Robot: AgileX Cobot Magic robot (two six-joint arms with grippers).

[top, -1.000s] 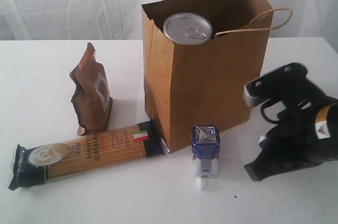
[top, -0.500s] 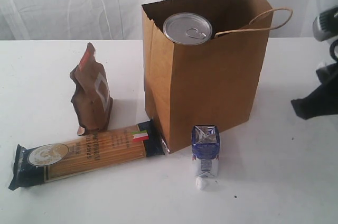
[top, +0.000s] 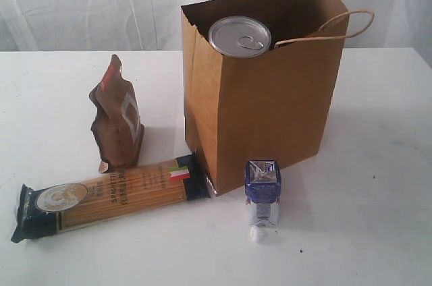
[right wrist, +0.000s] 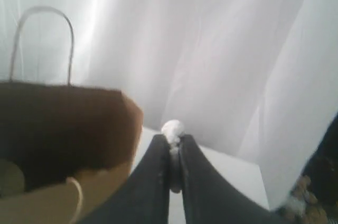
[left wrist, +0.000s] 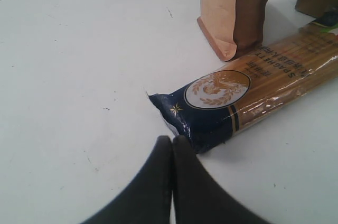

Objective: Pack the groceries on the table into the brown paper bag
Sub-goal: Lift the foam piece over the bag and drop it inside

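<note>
Lettering "SPAGHETTI" marks the spaghetti packet; left pincer and right pincer are both pressed together.

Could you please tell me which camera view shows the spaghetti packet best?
The exterior view: the spaghetti packet lies whole, both dark ends visible. The left wrist view shows one dark end close up, the far end cropped. The right wrist view shows none of it.
</note>
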